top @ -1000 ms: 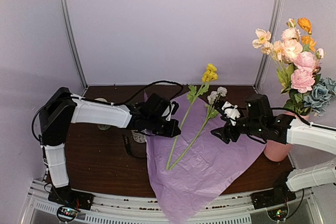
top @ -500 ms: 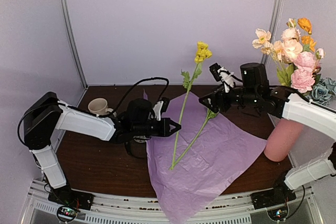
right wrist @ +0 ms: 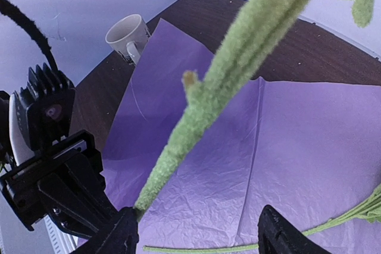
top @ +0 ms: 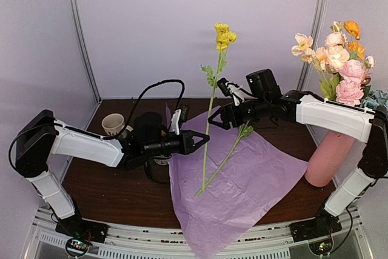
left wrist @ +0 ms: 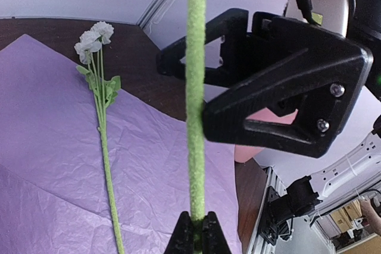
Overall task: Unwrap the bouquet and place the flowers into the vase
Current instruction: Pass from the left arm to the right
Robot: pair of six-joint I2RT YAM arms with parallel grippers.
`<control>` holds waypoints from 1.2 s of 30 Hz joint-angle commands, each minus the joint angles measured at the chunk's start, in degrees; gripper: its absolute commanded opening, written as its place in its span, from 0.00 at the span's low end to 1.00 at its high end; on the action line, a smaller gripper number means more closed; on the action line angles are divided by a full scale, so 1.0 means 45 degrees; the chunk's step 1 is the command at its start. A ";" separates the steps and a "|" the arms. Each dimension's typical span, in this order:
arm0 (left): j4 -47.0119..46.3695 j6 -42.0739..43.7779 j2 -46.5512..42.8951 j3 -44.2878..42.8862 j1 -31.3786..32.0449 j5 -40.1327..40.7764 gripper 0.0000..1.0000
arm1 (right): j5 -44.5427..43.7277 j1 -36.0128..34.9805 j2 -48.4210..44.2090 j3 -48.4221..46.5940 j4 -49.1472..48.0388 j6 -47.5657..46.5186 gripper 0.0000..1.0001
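Yellow flower (top: 222, 34): upright, its lower stem pinched between the pressed-together jaws of the left gripper (top: 203, 140), with the bloom high above them.
Right gripper (top: 220, 105): jaws spread to either side of the mid-stem, below the leaves; whether they touch it cannot be told.
Handling: light, thin, fuzzy stem; probably springy and top-heavy, so it may swing about a low pinch.
Where to hold: likely mid-stem, between the right jaws, clear of leaves and petals.
White flower (top: 225, 159): flat on the tissue paper (top: 254, 186), below both jaws.
Vase (top: 327, 156): well right of the right jaws, already crowded with blooms.
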State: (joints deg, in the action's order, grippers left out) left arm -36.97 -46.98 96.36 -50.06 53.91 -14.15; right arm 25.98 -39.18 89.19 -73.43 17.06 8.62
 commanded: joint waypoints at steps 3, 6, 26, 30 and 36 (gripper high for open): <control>-0.0225 0.1016 -0.0552 -0.0216 0.0435 0.0001 0.00 | 0.1724 -0.0112 0.0244 -0.0821 -0.0305 0.0646 0.67; -0.0105 0.1243 -0.0548 -0.0349 0.0542 -0.0076 0.00 | 0.2199 -0.0123 0.0249 -0.0883 -0.0568 0.0701 0.48; 0.3593 0.4541 -0.0065 -0.1671 0.1585 0.0857 0.07 | 0.2182 -0.0122 -0.0981 -0.1827 0.0394 0.0156 0.00; 0.3661 0.4882 -0.0084 -0.1770 0.1780 0.1076 0.00 | 0.2797 -0.0122 -0.1107 -0.2096 0.0863 -0.0174 0.11; 0.3588 0.5067 -0.0132 -0.1792 0.1964 0.1257 0.00 | 0.1980 0.0066 -0.1316 -0.4092 0.1839 -0.0578 0.49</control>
State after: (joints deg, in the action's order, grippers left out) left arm -20.60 -26.57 95.37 -56.84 62.00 -9.21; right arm 36.91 -39.62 85.89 -85.58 24.51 7.57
